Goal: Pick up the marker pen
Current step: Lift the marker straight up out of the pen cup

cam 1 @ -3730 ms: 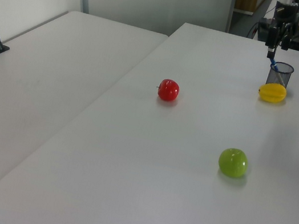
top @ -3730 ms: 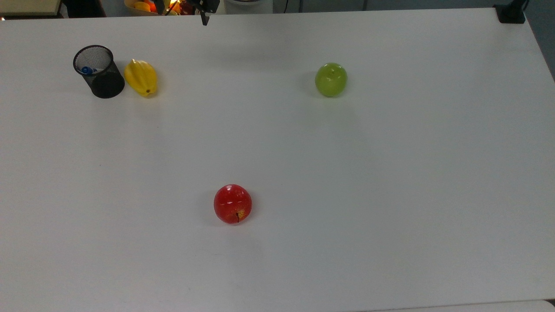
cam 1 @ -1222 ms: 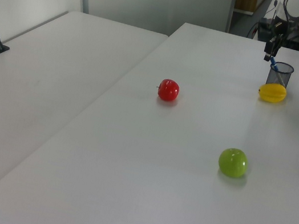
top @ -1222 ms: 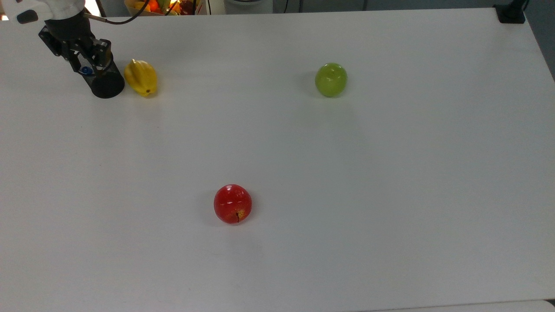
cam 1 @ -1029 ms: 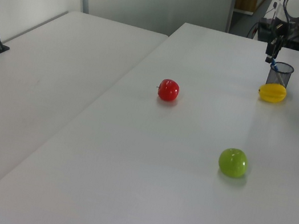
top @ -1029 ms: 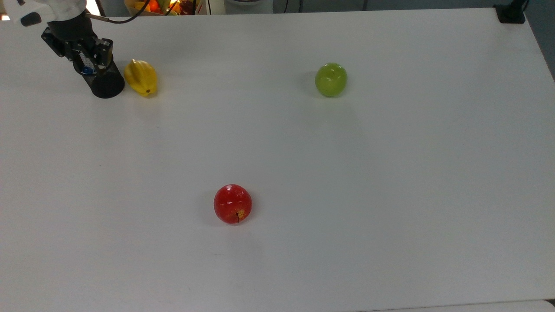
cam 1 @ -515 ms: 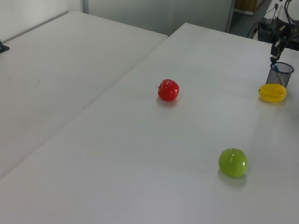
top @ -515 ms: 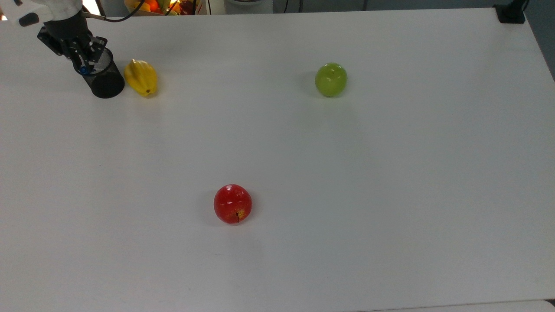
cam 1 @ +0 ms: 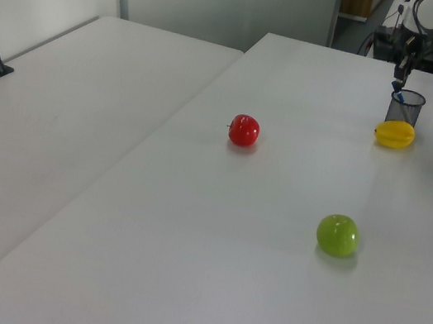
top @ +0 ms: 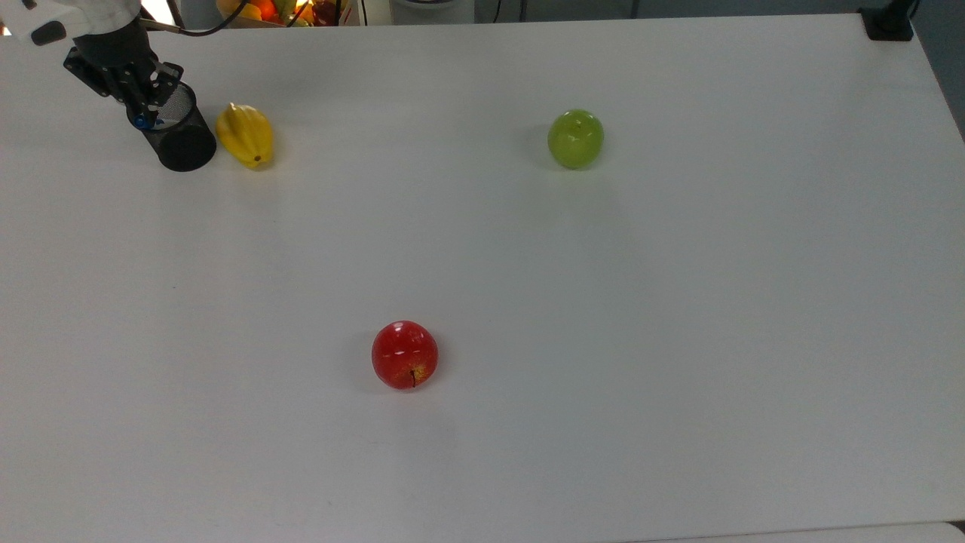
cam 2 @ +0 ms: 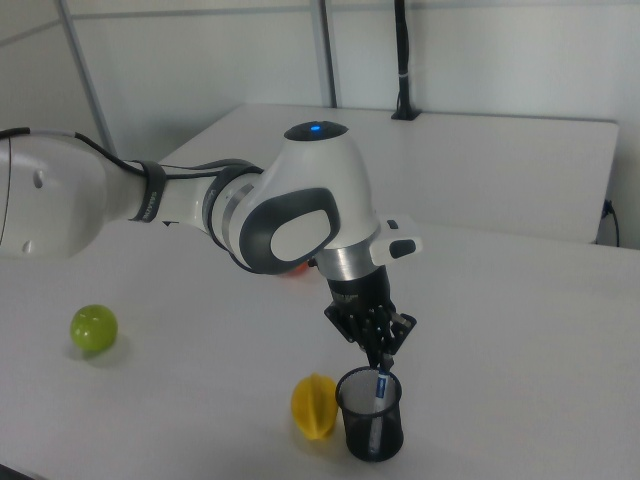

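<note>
Going by the top view, left to right. Found the claw (top: 143, 113) up in the far left corner of the desk (top: 678, 302), tipped down over the rim of a black mesh cup (top: 181, 143). Looked pinched tight around the blue top of the pen (top: 141, 121), going by how narrow the fingers sat in the right view. Couldn't make out much of the white barrel beyond a bit showing through the mesh, standing inside the cup and leaning a little. Spotted a yellow fruit (top: 245, 136) just beside the cup on the top view's right, close enough to get bumped. Saw a red apple (top: 405, 354) and a green apple (top: 575, 138) well apart from all that, nothing to do with the job.

Progress-wise: reach done, grip probably done, lift not yet started. Left to do: pull the pen straight up out of the cup without dragging the cup along.
</note>
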